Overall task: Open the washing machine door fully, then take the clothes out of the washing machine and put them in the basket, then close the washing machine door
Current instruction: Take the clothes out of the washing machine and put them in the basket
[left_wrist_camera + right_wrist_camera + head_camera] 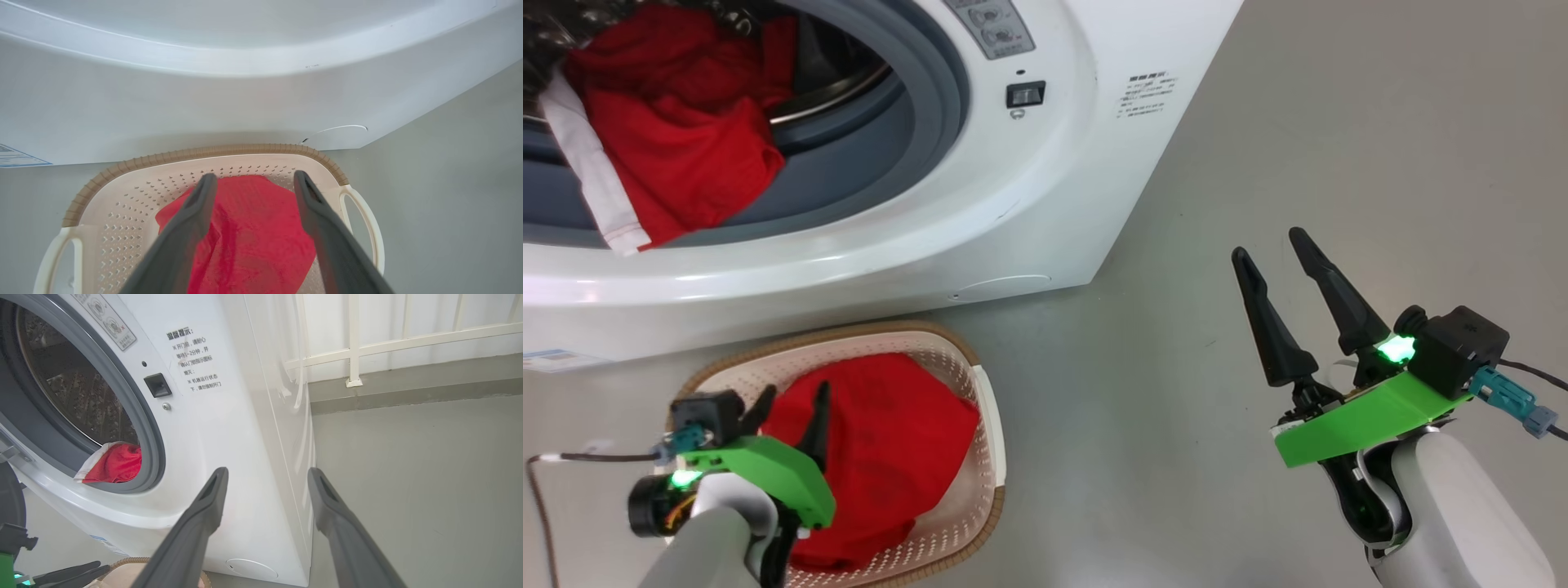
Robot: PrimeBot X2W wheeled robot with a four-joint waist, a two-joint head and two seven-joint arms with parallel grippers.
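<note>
1. Clothes: two red garments counted. One, with a white band (678, 122), hangs out of the drum mouth at the upper left of the head view, draped over the grey gasket (866, 163). The other (890, 441) lies heaped inside the basket at the lower left.
2. Basket (849, 331): one, cream perforated plastic with a brown woven-look rim. It stands on the floor just in front of the washer's base. Two side handles show in the left wrist view.
3. Washing machine (1029, 204): one, white, with its round opening uncovered. The front carries one black latch socket (1025, 94), one printed notice (1147, 94), one round cap (1005, 287) low down and one blue label (551, 359) at the left edge.
4. Left gripper (795, 400): one, lower left. Its two dark fingers are spread wide and hold nothing. It hangs over the garment in the basket.
5. Right gripper (1270, 245): one, lower right. Its two fingers are spread wide and empty. It is over bare floor, well apart from the washer and basket.
6. Floor (1258, 122): grey, smooth.
7. Railing (355, 343): one, white, at the upper right of the right wrist view.
</note>
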